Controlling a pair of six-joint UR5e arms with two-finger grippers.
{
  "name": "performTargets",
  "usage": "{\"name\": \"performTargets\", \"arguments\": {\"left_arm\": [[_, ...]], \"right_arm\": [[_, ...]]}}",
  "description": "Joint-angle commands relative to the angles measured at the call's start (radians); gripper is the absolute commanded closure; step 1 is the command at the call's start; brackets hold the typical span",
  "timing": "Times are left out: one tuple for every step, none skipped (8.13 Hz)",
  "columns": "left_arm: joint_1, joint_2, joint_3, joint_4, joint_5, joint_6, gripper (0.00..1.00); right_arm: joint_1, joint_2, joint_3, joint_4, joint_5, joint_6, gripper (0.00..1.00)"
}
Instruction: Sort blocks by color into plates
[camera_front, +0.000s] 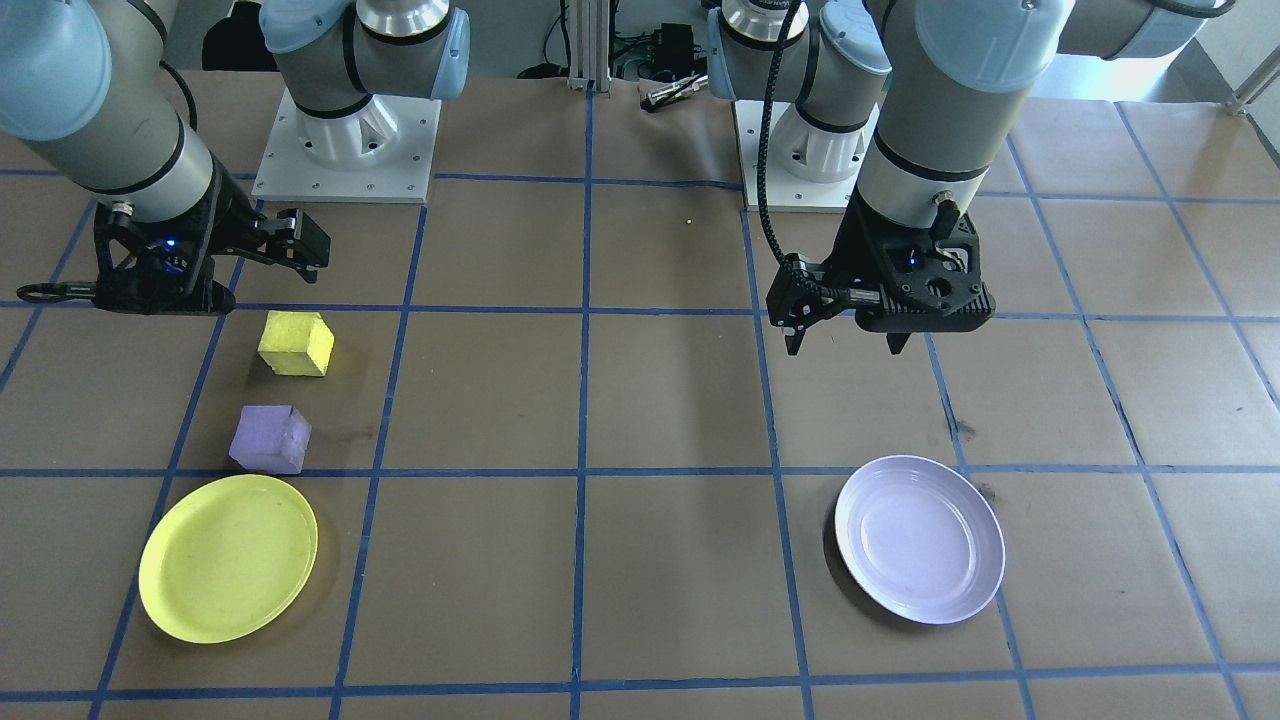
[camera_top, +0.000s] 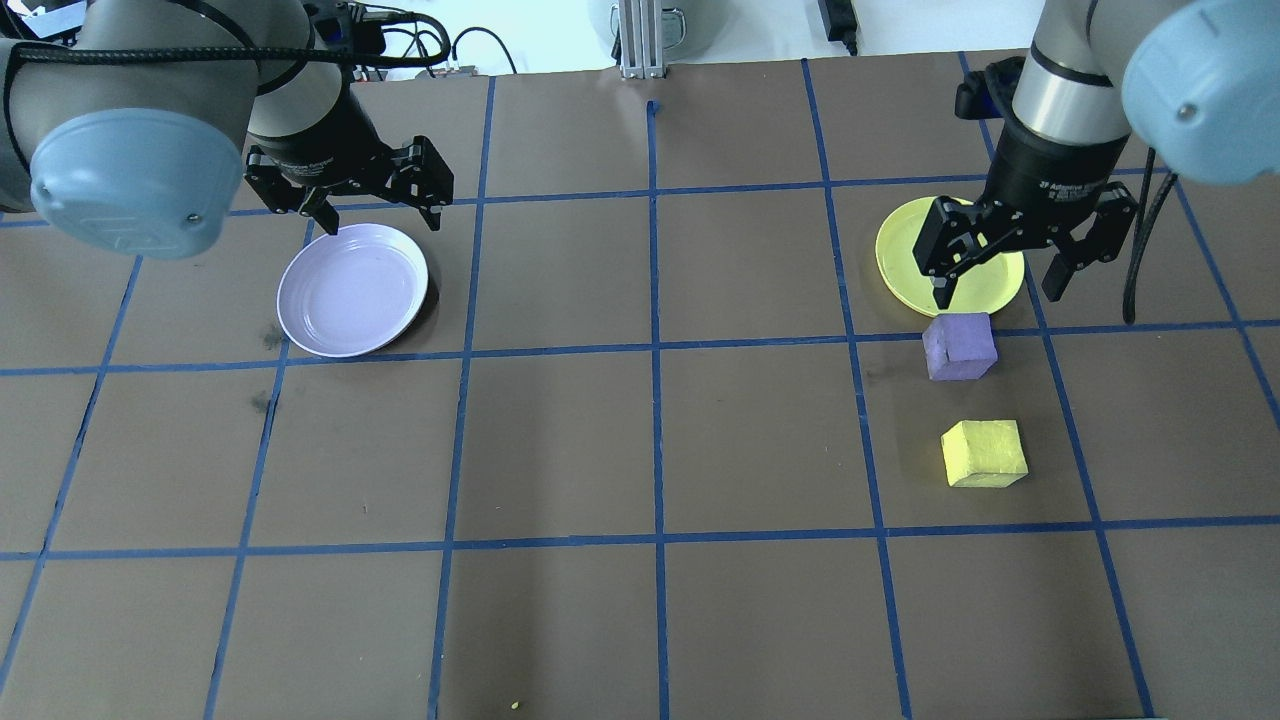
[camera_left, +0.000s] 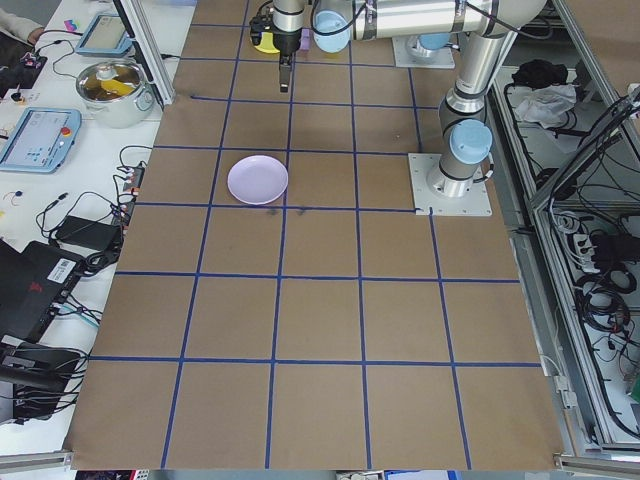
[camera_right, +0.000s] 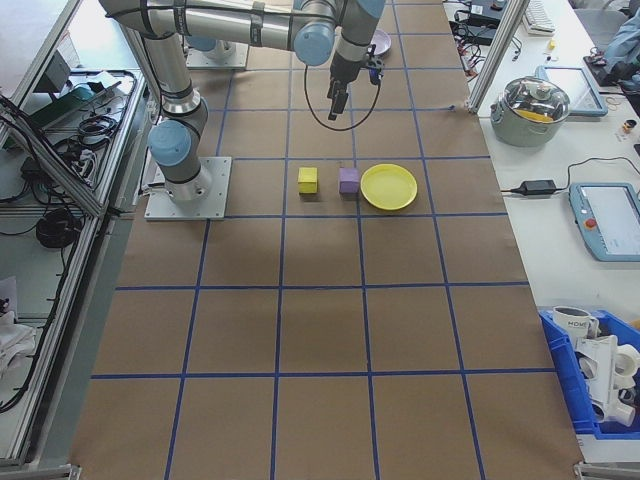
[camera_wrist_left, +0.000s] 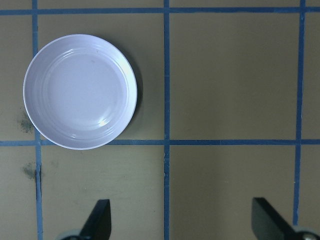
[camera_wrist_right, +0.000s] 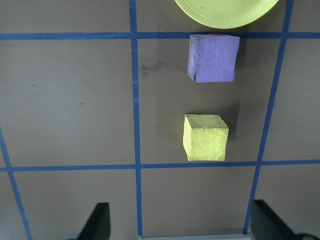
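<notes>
Hovering over the table with jaws apart, left gripper (camera_top: 372, 208) near lavender plate (camera_top: 352, 290), right gripper (camera_top: 1000, 262) seemingly near yellow block, both pointing down.

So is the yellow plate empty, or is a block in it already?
Empty. The yellow plate shows only bare surface; the yellow block and purple block sit on the table beside it.

Yellow plate (camera_wrist_right: 227, 11) is cut by the top edge of the right wrist view, only its near rim showing. Overhead, the right gripper (camera_top: 1000, 285) covers part of that plate. In the left side view the blocks are mostly hidden; the yellow plate barely peeks behind the far arm.
</notes>
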Motion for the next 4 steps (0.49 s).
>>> {"name": "performTargets", "arguments": {"left_arm": [[0.021,0.000,-0.002,-0.004,-0.003,0.002,0.00],[0.024,0.000,-0.013,0.001,-0.005,0.002,0.00],[0.023,0.000,-0.020,0.004,-0.005,0.002,0.00],[0.024,0.002,-0.021,0.004,-0.003,0.002,0.00]], "right_arm": [[-0.088,-0.026,0.246,-0.241,-0.047,-0.065,0.07],[-0.137,-0.029,0.311,-0.263,-0.030,-0.094,0.04],[-0.139,-0.023,0.372,-0.303,-0.027,-0.090,0.02],[-0.144,-0.017,0.421,-0.324,-0.026,-0.085,0.00]]}}
